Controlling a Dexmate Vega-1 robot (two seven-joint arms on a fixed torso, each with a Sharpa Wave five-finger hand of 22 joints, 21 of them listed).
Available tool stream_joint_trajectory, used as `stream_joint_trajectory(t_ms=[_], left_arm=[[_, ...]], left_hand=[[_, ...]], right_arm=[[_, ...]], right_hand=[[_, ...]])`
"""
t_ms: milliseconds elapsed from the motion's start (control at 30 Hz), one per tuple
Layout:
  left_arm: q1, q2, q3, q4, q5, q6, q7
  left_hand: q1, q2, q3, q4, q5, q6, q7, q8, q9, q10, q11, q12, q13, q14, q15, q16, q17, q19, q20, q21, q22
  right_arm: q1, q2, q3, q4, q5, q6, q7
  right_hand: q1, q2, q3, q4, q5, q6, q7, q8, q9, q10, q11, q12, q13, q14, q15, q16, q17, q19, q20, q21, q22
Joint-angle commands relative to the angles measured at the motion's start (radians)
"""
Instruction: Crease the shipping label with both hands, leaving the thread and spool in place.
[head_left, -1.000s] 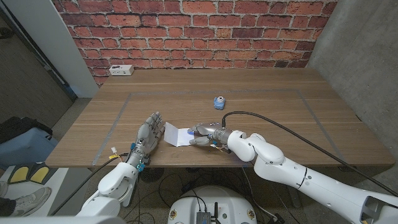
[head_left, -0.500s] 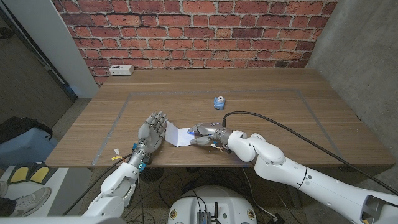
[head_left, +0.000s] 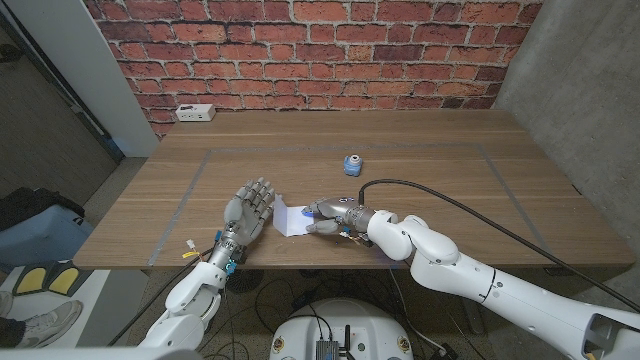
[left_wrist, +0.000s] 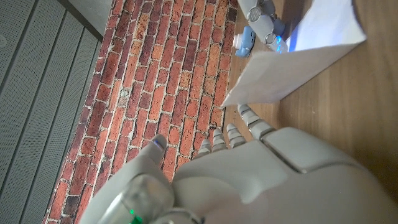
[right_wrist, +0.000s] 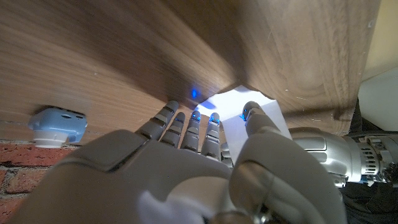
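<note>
We see a wooden table (head_left: 420, 150) marked with a taped rectangle, set against a red brick wall (head_left: 320, 50) with a grey concrete wall (head_left: 580, 70) to the right and a white power strip (head_left: 195, 113) at the far left edge. The label (head_left: 291, 216) lies near the front edge, partly folded up, the right hand (head_left: 330, 216) gripping its right side. The left hand (head_left: 250, 208) stands just beside it, fingers spread, holding nothing; the spool (head_left: 352, 165) sits apart, farther back.

right hand (head_left: 325, 215) hides the label's (head_left: 292, 217) right side.
</note>
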Motion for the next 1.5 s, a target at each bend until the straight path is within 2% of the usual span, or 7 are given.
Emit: stream_joint_trajectory(t_ms=[33, 267, 433, 667, 900, 1100, 1500], left_arm=[[0.023, 0.052, -0.008, -0.069, 0.046, 0.064, 0.099], [0.032, 0.059, -0.007, -0.085, 0.082, 0.067, 0.146], [0.015, -0.001, 0.008, -0.034, 0.138, -0.029, 0.152], [0.051, 0.004, -0.007, -0.083, 0.256, -0.053, 0.284], [0.124, 0.008, -0.013, -0.169, 0.257, -0.002, 0.385], [0.183, 0.018, -0.031, -0.257, 0.249, 0.082, 0.503], [0.231, -0.035, -0.032, -0.335, 0.222, 0.136, 0.641]], left_hand=[[-0.011, -0.004, -0.004, 0.002, 0.0, 0.004, -0.011, -0.003, 0.005, -0.002, 0.083, -0.011, 0.003, -0.001, 0.065, -0.01, 0.003, 0.0, 0.056, -0.007, 0.002], [-0.022, -0.009, -0.012, 0.007, 0.001, 0.063, 0.031, 0.009, 0.006, 0.062, 0.156, -0.004, 0.003, 0.067, 0.132, 0.0, 0.003, 0.055, 0.119, -0.009, -0.003], [-0.018, 0.003, -0.003, 0.004, 0.004, 0.08, -0.214, -0.004, 0.006, 0.037, 0.045, -0.025, 0.007, 0.043, 0.079, -0.018, 0.005, 0.04, 0.102, -0.05, -0.003], [-0.004, 0.009, 0.009, -0.008, 0.002, 0.095, -0.232, -0.006, 0.005, -0.008, 0.02, -0.035, 0.007, -0.021, 0.037, -0.027, 0.004, -0.019, 0.054, -0.079, -0.001], [-0.002, -0.003, 0.005, -0.018, -0.005, 0.057, -0.061, -0.006, 0.007, -0.035, 0.07, -0.026, 0.006, -0.041, 0.072, -0.014, 0.004, -0.029, 0.08, -0.075, 0.001], [0.043, 0.025, 0.05, -0.058, -0.018, 0.236, 0.116, 0.024, 0.013, 0.199, 0.13, 0.029, 0.013, 0.201, 0.113, 0.016, 0.004, 0.157, 0.166, -0.033, -0.002], [0.079, 0.012, 0.084, -0.108, -0.015, 0.304, 0.135, 0.013, 0.015, 0.309, 0.173, 0.035, 0.015, 0.33, 0.138, 0.013, 0.004, 0.297, 0.18, -0.013, -0.002]], right_arm=[[0.004, -0.002, 0.005, 0.007, 0.017, 0.003, -0.007], [0.009, 0.001, 0.004, 0.014, 0.027, 0.001, -0.006], [0.013, 0.001, 0.0, 0.017, 0.026, 0.001, -0.006], [0.024, 0.004, -0.013, 0.018, 0.009, -0.01, 0.006], [0.029, 0.008, -0.018, 0.022, 0.005, -0.021, 0.017], [0.036, 0.011, -0.02, 0.031, 0.008, -0.023, 0.02], [0.048, 0.011, -0.019, 0.041, 0.014, -0.014, 0.018]], right_hand=[[0.012, 0.0, 0.009, -0.001, -0.002, 0.006, -0.004, -0.003, 0.005, 0.01, -0.003, -0.002, 0.005, 0.007, -0.013, 0.007, 0.002, 0.012, 0.003, 0.007, 0.004], [0.015, -0.001, 0.008, 0.0, -0.003, 0.004, -0.004, -0.004, 0.005, 0.01, -0.002, -0.002, 0.005, 0.007, -0.014, 0.007, 0.002, 0.012, 0.003, 0.006, 0.004], [0.017, -0.002, 0.007, 0.001, -0.004, 0.003, -0.004, -0.005, 0.005, 0.011, -0.008, -0.002, 0.005, 0.006, -0.013, 0.007, 0.002, 0.012, 0.003, 0.006, 0.004], [0.026, -0.005, 0.005, 0.003, -0.005, 0.015, -0.002, -0.001, 0.005, 0.035, -0.059, 0.003, 0.005, 0.011, -0.018, 0.009, 0.003, 0.013, 0.007, 0.006, 0.004], [0.03, -0.005, 0.004, 0.003, -0.005, 0.017, -0.001, -0.001, 0.005, 0.033, -0.053, 0.0, 0.005, 0.012, -0.02, 0.01, 0.003, 0.014, 0.006, 0.006, 0.004], [0.034, -0.005, 0.004, 0.003, -0.005, 0.014, 0.0, -0.003, 0.005, 0.025, -0.048, -0.004, 0.005, 0.009, -0.019, 0.008, 0.003, 0.013, 0.006, 0.006, 0.004], [0.04, -0.005, 0.003, 0.005, -0.005, 0.009, -0.001, -0.006, 0.005, 0.021, -0.039, -0.007, 0.005, 0.004, -0.019, 0.007, 0.003, 0.012, 0.005, 0.005, 0.004]])
